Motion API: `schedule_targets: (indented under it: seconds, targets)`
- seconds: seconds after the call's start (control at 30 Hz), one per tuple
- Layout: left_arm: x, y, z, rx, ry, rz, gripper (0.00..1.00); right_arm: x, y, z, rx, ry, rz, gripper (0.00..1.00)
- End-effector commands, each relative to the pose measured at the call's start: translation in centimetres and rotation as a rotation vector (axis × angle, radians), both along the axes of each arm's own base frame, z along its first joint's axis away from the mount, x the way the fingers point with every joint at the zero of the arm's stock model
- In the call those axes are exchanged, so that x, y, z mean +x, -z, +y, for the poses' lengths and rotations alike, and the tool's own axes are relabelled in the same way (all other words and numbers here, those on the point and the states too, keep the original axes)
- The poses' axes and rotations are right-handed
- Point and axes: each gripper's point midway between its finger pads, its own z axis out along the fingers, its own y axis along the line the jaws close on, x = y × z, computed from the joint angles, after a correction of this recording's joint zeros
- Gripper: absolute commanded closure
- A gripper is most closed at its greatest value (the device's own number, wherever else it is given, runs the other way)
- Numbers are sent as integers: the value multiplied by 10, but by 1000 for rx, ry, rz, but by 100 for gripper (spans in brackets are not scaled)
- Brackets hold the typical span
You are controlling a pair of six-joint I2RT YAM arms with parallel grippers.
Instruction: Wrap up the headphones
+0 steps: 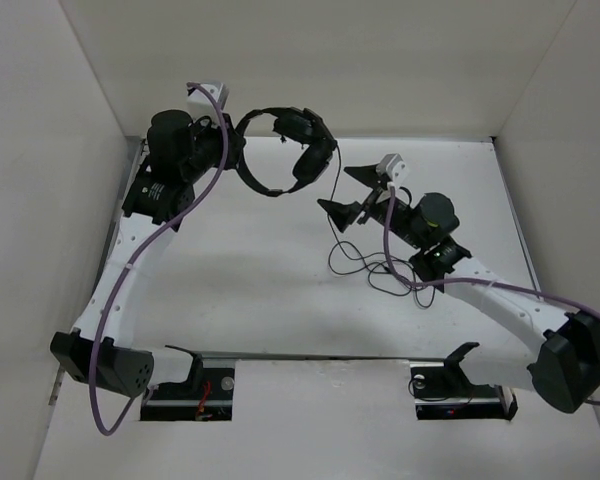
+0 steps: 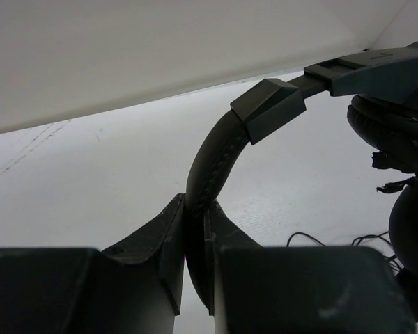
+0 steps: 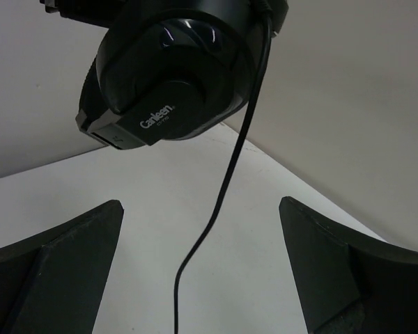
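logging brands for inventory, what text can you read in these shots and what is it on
"Canleen": white print on the headphones' earcup, right wrist view.
Tiny print just after it: too small to read.
White label on the left arm, top view: too blurred to read.

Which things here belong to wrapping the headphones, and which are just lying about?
Belongs to the job:
headphones, band clamped in the left gripper
their thin black cable, hanging between the fingers of the open right gripper

Just there:
purple robot cables
table
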Motion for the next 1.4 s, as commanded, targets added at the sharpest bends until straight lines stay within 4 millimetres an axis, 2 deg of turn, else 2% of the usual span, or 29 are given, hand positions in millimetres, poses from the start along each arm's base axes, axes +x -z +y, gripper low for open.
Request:
schedule_targets:
  seconds: [0.0,0.1,0.2,0.23,0.33,0.47,0.63,0.77,0.93,1.07,1.2,1.37]
  targets:
    - [-12,-62,-8,-81,41,-139,100,3,-39,13,63,-23,-94,0]
    - [-16,-78,-10,-97,56,-163,100,17,-39,28,59,-31,-93,0]
    - [-22,-101,-12,-121,71,-196,100,36,-30,42,42,-30,-73,0]
    - [-27,-116,-12,-144,82,-216,100,51,-23,46,38,-21,-48,0]
    - [-33,-141,-10,-189,95,-250,100,72,-8,49,25,-5,-19,0]
    - [-40,-169,-4,-241,95,-291,100,85,11,54,5,-17,4,2]
    - [-43,-190,8,-271,67,-332,100,73,37,52,-29,-43,44,5]
    - [-44,-204,14,-297,59,-354,100,55,54,49,-48,-80,77,13]
    - [-45,-218,22,-315,41,-386,100,33,63,52,-61,-173,110,29]
    - [-42,-221,31,-320,19,-395,100,23,68,51,-75,-205,124,41]
    - [-37,-216,33,-319,9,-383,100,16,70,48,-83,-220,136,39]
    - [-31,-201,31,-314,9,-350,100,11,64,47,-74,-229,139,24]
